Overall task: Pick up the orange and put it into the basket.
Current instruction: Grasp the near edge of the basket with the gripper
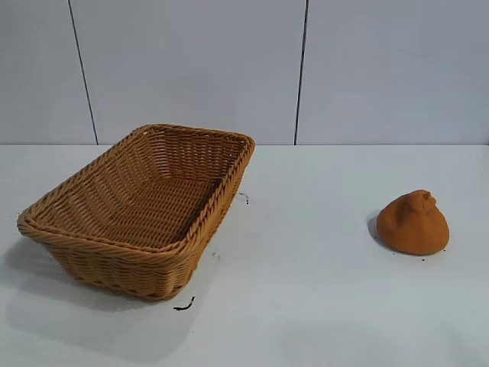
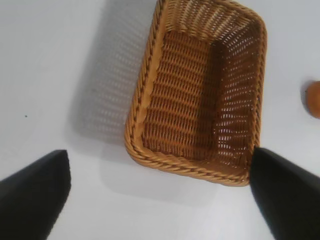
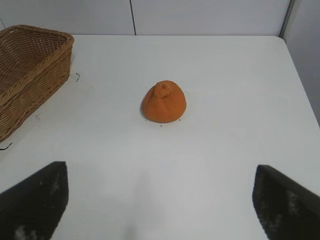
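The orange (image 1: 413,223) is a burnt-orange lump with a knobbly top, resting on the white table at the right; it also shows in the right wrist view (image 3: 164,102) and at the edge of the left wrist view (image 2: 314,99). The tan wicker basket (image 1: 180,245) stands at the left, nothing inside it. My right gripper (image 3: 160,167) is open, well short of the orange, with only bare table between its fingers (image 3: 37,197). My left gripper (image 2: 160,155) is open above the table beside the basket's (image 2: 145,95) short rim. Neither arm appears in the exterior view.
A white table (image 1: 306,290) carries everything, with a panelled wall behind it. Small black marks (image 1: 183,306) lie on the table near the basket. In the right wrist view the table's edge (image 3: 300,75) runs beyond the orange, and the basket (image 3: 45,35) stands off to one side.
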